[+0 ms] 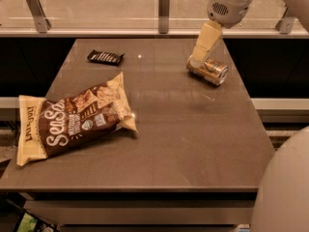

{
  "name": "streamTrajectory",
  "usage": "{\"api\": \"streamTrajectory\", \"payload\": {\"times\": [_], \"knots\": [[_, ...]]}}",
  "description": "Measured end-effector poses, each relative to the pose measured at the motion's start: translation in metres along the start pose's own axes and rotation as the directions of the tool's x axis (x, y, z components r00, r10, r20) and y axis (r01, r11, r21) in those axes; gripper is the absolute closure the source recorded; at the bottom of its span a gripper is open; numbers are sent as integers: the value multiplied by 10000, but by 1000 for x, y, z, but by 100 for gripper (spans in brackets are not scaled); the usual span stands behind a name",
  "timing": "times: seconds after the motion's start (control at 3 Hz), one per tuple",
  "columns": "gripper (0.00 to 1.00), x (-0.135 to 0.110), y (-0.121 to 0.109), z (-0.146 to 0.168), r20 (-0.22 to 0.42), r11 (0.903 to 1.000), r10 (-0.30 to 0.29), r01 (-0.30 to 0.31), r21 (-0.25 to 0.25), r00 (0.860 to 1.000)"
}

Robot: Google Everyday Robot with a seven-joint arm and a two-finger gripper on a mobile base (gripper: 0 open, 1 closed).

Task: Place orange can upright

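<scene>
The orange can [208, 71] lies on its side on the brown table [164, 129], near the far right edge, its silver end facing front right. My gripper [197, 61] hangs down from the upper right, its cream-coloured fingers [204, 43] reaching towards the can's far left end but still well above it. The can is not lifted.
A large brown and cream chip bag [72, 117] lies flat at the front left. A small dark snack bar [105, 57] lies at the far left. A glass railing with metal posts [164, 8] runs behind the table. A pale rounded robot part [285, 187] fills the lower right corner.
</scene>
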State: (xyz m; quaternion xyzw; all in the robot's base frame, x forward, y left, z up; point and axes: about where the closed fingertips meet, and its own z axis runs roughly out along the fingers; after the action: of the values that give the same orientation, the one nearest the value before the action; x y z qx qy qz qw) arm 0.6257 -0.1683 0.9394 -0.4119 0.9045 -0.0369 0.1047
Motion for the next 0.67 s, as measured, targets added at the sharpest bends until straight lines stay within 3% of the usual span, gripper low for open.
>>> {"api": "streamTrajectory", "payload": {"times": [0.67], "knots": [[0, -9, 2, 20, 32, 9988, 266, -264, -408, 9996]]}}
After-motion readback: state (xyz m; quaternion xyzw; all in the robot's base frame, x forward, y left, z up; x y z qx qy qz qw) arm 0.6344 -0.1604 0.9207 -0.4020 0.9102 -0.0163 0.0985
